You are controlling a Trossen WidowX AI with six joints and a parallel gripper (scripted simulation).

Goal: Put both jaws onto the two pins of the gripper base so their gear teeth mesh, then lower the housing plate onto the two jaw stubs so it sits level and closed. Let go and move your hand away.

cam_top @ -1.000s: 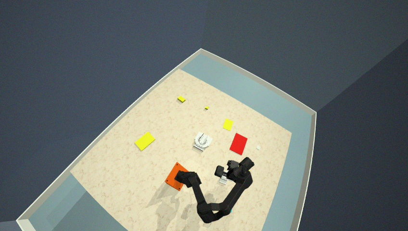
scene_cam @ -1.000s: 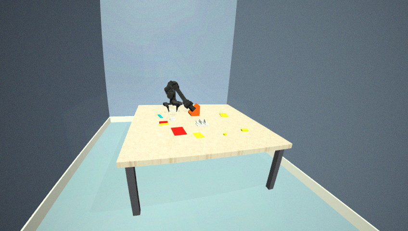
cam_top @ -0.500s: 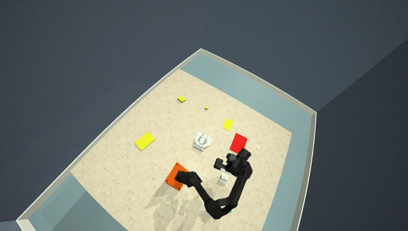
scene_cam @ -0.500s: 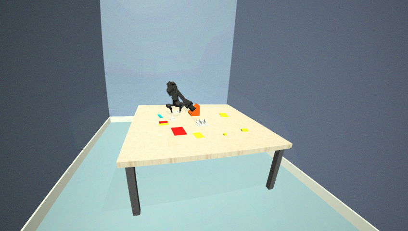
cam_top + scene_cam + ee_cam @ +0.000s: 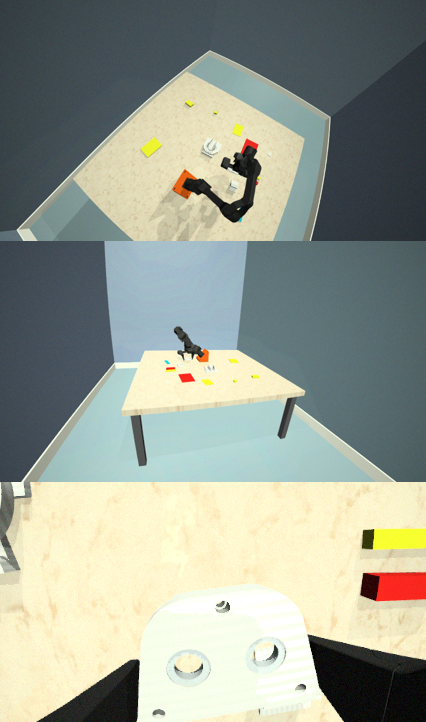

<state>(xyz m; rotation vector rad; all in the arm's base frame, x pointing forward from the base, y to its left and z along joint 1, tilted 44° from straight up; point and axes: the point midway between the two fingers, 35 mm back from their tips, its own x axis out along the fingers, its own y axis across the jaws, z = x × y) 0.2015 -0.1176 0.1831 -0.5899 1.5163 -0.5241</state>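
My gripper (image 5: 232,170) (image 5: 188,358) (image 5: 221,656) is shut on the white housing plate (image 5: 225,632), one black finger at each side edge. The plate has a rounded edge, two large ringed holes and several small holes, and is held above the table. The white gripper base (image 5: 206,153) (image 5: 215,371) stands on the table, left of my gripper in the top view; only part of this assembly shows at the upper left of the wrist view. Two pointed jaws (image 5: 212,143) (image 5: 211,367) are on the base. Their gear teeth are too small to judge.
A white block (image 5: 233,185) (image 5: 180,365) lies near the arm. A red plate (image 5: 249,144) (image 5: 186,377) and yellow plate (image 5: 238,129) (image 5: 207,381) lie beyond. Yellow (image 5: 397,539) and red (image 5: 402,586) bars lie to the wrist view's right. The orange mount (image 5: 178,186) (image 5: 205,356) bears the arm.
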